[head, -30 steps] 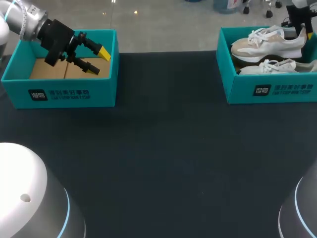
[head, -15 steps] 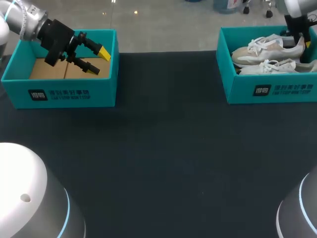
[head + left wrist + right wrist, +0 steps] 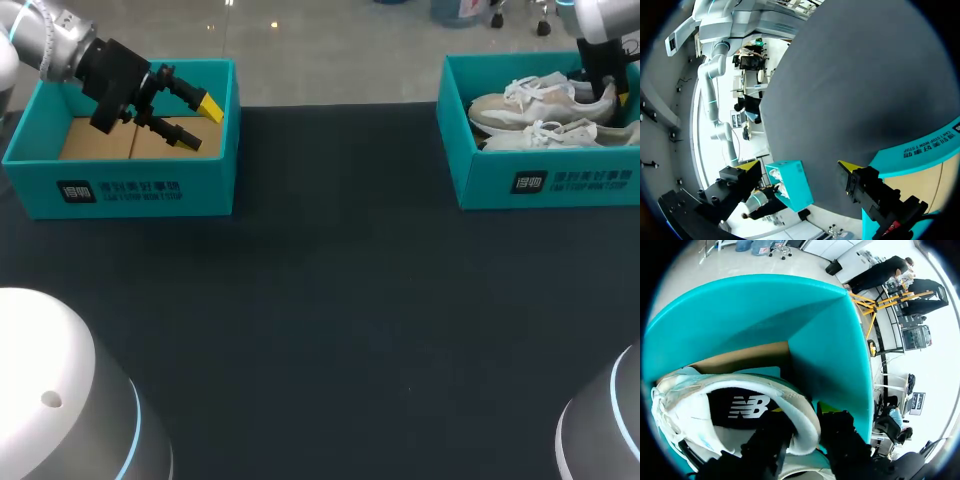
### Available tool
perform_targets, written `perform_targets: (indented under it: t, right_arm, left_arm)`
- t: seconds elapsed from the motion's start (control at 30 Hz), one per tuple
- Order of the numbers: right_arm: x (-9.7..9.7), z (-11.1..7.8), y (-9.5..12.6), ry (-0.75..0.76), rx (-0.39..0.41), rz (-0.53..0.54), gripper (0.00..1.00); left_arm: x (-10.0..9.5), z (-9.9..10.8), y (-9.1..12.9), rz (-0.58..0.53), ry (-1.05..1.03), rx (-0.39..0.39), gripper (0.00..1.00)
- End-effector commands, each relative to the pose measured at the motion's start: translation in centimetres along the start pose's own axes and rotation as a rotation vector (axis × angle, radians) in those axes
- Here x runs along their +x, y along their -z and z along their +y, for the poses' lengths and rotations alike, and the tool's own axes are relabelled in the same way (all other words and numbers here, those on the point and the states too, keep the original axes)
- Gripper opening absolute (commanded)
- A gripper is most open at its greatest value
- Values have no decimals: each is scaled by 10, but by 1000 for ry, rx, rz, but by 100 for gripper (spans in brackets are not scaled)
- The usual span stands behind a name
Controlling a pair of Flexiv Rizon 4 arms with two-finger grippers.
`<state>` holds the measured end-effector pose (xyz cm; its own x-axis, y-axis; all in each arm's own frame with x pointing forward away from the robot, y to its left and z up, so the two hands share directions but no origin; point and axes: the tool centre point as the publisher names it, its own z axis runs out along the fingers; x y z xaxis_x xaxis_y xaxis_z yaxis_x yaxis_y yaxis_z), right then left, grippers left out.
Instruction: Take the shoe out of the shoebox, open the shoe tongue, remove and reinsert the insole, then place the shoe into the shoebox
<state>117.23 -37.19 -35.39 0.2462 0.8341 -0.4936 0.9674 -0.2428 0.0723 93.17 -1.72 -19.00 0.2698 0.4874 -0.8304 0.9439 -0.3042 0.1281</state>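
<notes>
Two white and beige shoes lie in the teal shoebox (image 3: 540,182) at the back right: a far shoe (image 3: 540,100) and a near shoe (image 3: 555,135). My right gripper (image 3: 603,88) is down at the far shoe's heel. In the right wrist view my right gripper (image 3: 805,412) straddles the heel collar of the shoe (image 3: 740,390), close to the shoebox's wall (image 3: 830,350). My left gripper (image 3: 203,123) hangs open and empty over the other teal box (image 3: 130,190) at the back left. In the left wrist view my left gripper (image 3: 799,166) points across the table.
The left teal box shows a bare cardboard floor (image 3: 100,140); its wall (image 3: 920,155) lies beside my left gripper. The dark table (image 3: 330,300) stretches between the two boxes. White robot bases (image 3: 60,400) stand at the front corners.
My right gripper has lowered the far shoe, which was tilted above the box rim, down into the shoebox beside the other shoe. The left arm has not moved.
</notes>
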Motion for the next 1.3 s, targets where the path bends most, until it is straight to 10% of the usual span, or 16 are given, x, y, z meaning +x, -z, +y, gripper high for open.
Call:
perform_targets:
  t: [0.03, 0.3, 0.8, 1.3]
  right_arm:
    - [-3, 7, 8, -2, 26, 1, 68]
    - [-10, -5, 46, 9, -27, 56, 100]
    - [-24, -57, 119, 163, -246, 218, 100]
    - [-37, -97, 146, 220, -268, 248, 100]
  left_arm:
    - [0, 0, 0, 3, -1, 1, 100]
    - [0, 0, 0, 3, -1, 1, 100]
    - [0, 0, 0, 3, -1, 1, 100]
    - [0, 0, 0, 3, -1, 1, 100]
